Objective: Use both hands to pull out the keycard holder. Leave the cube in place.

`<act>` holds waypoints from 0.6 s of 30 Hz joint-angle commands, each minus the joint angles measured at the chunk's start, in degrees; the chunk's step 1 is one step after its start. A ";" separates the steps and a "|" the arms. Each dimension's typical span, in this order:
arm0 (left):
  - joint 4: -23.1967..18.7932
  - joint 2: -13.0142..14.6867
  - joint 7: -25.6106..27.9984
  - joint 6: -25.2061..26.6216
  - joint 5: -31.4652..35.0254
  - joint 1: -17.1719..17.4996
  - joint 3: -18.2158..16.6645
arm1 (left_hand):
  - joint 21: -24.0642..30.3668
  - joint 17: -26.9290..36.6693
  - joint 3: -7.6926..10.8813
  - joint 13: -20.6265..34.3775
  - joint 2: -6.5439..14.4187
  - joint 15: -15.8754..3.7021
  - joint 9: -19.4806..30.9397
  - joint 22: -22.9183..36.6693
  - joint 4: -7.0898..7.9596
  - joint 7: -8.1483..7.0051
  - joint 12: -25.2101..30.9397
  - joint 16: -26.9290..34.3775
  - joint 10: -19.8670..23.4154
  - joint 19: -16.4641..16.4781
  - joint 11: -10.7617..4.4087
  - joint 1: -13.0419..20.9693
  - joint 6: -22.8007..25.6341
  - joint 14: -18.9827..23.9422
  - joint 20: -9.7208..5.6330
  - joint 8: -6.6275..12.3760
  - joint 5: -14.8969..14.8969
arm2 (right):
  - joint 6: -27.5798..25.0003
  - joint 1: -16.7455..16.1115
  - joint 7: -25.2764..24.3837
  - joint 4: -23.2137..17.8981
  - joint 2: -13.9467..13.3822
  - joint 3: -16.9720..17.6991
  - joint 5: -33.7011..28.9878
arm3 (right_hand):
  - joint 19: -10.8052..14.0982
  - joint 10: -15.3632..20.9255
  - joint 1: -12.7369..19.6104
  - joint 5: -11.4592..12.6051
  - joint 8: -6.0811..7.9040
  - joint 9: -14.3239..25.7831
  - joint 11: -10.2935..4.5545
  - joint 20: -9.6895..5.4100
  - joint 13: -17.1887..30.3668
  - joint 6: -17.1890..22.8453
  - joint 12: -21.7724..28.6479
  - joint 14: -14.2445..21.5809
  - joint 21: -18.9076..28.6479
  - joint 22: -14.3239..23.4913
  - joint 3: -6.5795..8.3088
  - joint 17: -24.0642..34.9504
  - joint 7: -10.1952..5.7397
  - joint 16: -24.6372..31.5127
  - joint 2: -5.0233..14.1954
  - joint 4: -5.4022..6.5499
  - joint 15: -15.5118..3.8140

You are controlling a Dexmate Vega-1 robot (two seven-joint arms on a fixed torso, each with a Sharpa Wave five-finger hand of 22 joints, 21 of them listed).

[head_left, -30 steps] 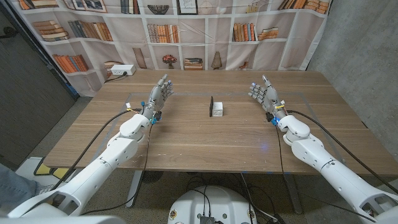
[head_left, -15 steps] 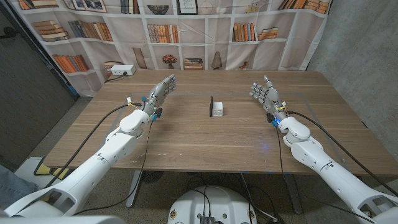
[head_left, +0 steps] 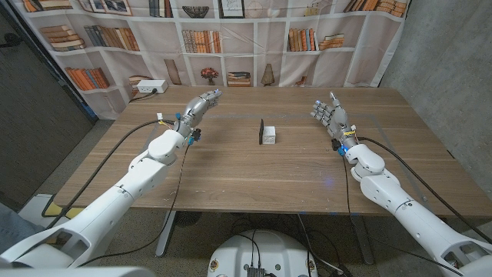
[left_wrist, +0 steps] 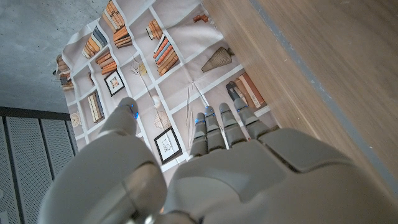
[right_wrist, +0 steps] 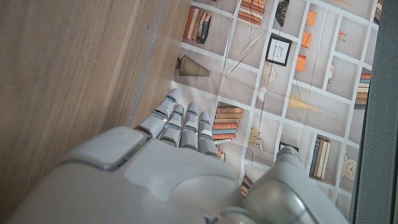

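Observation:
A white cube (head_left: 270,136) sits near the middle of the wooden table (head_left: 254,173), with a thin black keycard holder (head_left: 260,131) standing upright against its left side. My left hand (head_left: 197,108) is raised above the table, well to the left of the holder, fingers stretched out and close together, holding nothing. My right hand (head_left: 329,115) is up at the right of the cube, fingers spread and empty. In the left wrist view my left hand (left_wrist: 211,168) points past the far table edge. The right wrist view shows my right hand (right_wrist: 168,162) the same way.
A bookshelf-print curtain (head_left: 231,38) hangs behind the table. A white power strip (head_left: 148,88) lies on the table at the far left corner. Black cables (head_left: 131,154) run along both arms.
My left hand has reached farther forward and to the right, its fingers levelling out. My right hand has shifted slightly right. Cube and holder have not moved.

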 commanded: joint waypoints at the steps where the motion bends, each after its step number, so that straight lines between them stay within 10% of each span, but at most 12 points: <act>1: 2.44 0.49 -1.03 -4.97 4.13 -1.45 0.81 | -0.31 0.02 0.03 0.12 -0.87 -0.25 0.15 0.18 -0.82 -0.39 -0.14 -0.36 0.87 0.42 -0.53 1.68 0.96 1.08 -0.60 0.06 0.16 | 0.12 -1.04 -1.50 -1.16 0.08 0.19 -0.46 | 0.53 0.54 0.71 0.29 0.40 0.15 -0.05 0.09 0.16 0.35 0.06 0.62 0.05 0.18 0.04 0.08 0.06 -0.03 0.17 -0.15 0.00; 18: 3.84 1.35 -1.56 -9.37 10.48 -2.85 1.98 | -0.89 0.07 0.07 0.19 -1.28 -1.37 0.21 0.25 -1.17 -1.53 -0.16 -0.41 3.29 1.70 -1.74 3.92 3.79 2.98 -1.26 0.51 0.33 | -0.68 -0.91 -2.14 -1.97 -0.38 0.16 -0.94 | 0.67 0.70 0.90 0.28 0.38 0.15 -0.02 0.14 0.17 0.53 -0.01 0.72 0.00 0.19 0.07 0.06 0.05 -0.12 0.33 -0.23 0.01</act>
